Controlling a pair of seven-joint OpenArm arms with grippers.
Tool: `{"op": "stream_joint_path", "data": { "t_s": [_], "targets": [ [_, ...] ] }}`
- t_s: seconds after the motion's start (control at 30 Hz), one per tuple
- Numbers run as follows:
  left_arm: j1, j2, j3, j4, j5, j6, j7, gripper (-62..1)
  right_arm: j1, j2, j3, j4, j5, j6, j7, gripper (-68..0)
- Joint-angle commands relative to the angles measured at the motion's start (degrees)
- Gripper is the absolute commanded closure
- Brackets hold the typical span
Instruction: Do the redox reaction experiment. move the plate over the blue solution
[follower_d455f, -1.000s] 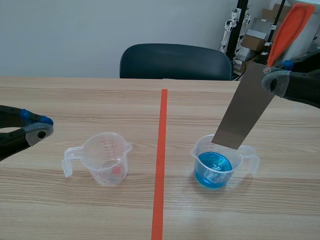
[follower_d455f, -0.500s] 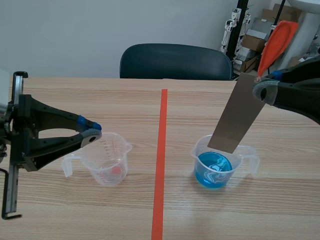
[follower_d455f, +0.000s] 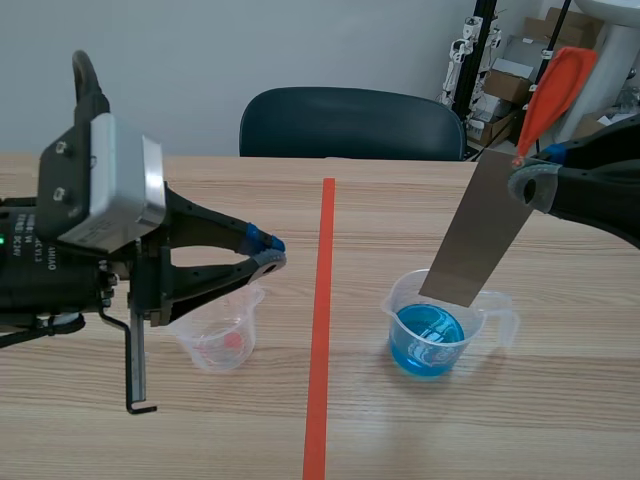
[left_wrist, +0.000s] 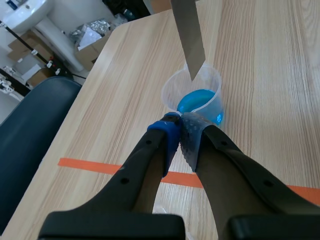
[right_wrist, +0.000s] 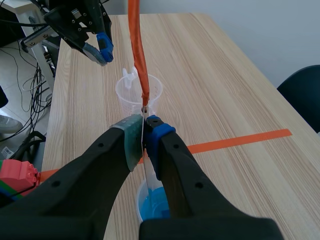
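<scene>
A clear beaker of blue solution (follower_d455f: 428, 335) stands right of the tape line. A grey metal plate (follower_d455f: 480, 235) with an orange handle (follower_d455f: 555, 85) hangs tilted, its lower end at the rim above the blue liquid. My right gripper (follower_d455f: 530, 182) is shut on the plate's upper end. In the right wrist view the plate (right_wrist: 144, 131) shows edge-on between the pads, over the blue beaker (right_wrist: 150, 207). My left gripper (follower_d455f: 265, 252) is shut on nothing, raised above an empty clear beaker (follower_d455f: 220, 335). Ahead of the left gripper (left_wrist: 180, 120) are the blue beaker (left_wrist: 197, 100) and the plate (left_wrist: 189, 35).
An orange-red tape line (follower_d455f: 322, 300) runs down the table's middle. A dark chair (follower_d455f: 350, 120) stands at the far edge. Boxes and gear (follower_d455f: 500, 70) sit at the back right. The left arm's grey camera block (follower_d455f: 110, 185) rises high over the table's left part.
The left arm has swung in from the left edge and come down slightly, its shut gripper now above the empty beaker. The plate has shifted only slightly over the blue beaker.
</scene>
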Motion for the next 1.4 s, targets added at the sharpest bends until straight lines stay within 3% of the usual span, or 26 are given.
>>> {"op": "stream_joint_path", "data": {
  "t_s": [0.0, 0.43, 0.63, 1.37],
  "targets": [
    [-0.79, 1.36, 0.44, 0.46, 0.22, 0.07, 0.17, -3.6, 0.66, 1.25, 0.87, 0.09, 0.50, 0.48, 1.03, -0.4],
    [-4.66, 7.13, 4.70, 0.46, 3.67, -0.76, 4.72, -3.6, 0.68, 1.86, 0.87, 0.09, 0.52, 0.48, 1.53, -0.4],
    [-5.01, 8.68, 4.90, 0.39, 3.80, -1.11, 6.19, -3.6, 0.68, 1.86, 0.87, 0.09, 0.52, 0.48, 1.53, -0.4],
    [-5.90, 10.29, 4.90, -1.07, 3.82, -2.73, 6.08, -3.6, 0.68, 1.86, 0.87, 0.09, 0.52, 0.48, 1.77, -0.4]
  ]
}}
